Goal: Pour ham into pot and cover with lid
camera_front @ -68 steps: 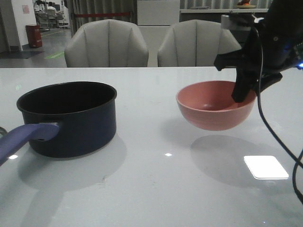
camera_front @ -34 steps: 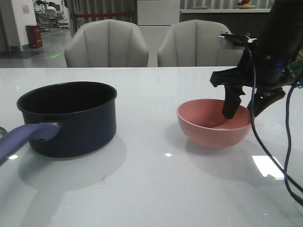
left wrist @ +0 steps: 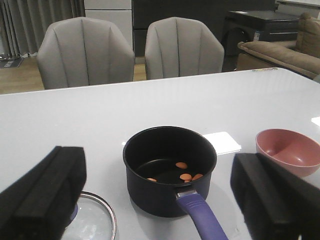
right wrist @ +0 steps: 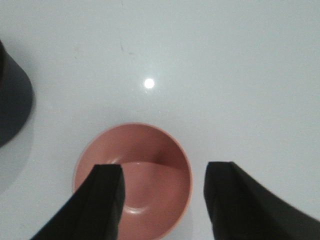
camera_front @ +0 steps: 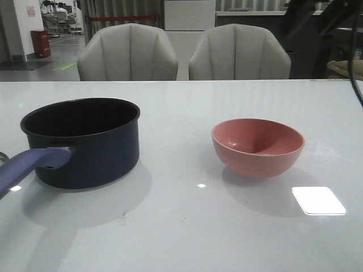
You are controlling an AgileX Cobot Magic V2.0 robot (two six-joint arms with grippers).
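A dark navy pot [camera_front: 81, 141] is sitting on the left of the white table [camera_front: 187, 226], its blue-purple handle [camera_front: 28, 166] reaching toward the camera; several orange pieces of ham [left wrist: 185, 176] are lying on its floor, as the left wrist view is showing; a pink bowl [camera_front: 257, 146] is resting upright and well apart to the pot's right, with nothing visible inside it; the glass lid [left wrist: 94, 220] with its silver rim is lying flat on the table just beside the pot, though a dark finger is covering part of it, so its knob is hard to make out; the left gripper [left wrist: 160, 200] is hanging with its fingers spread wide and nothing between them, looking out across the table at pot and lid; the right gripper [right wrist: 162, 200] is hovering above the pink bowl, its fingers likewise set wide apart and gripping nothing; two grey chairs [camera_front: 127, 52] are standing behind the table.
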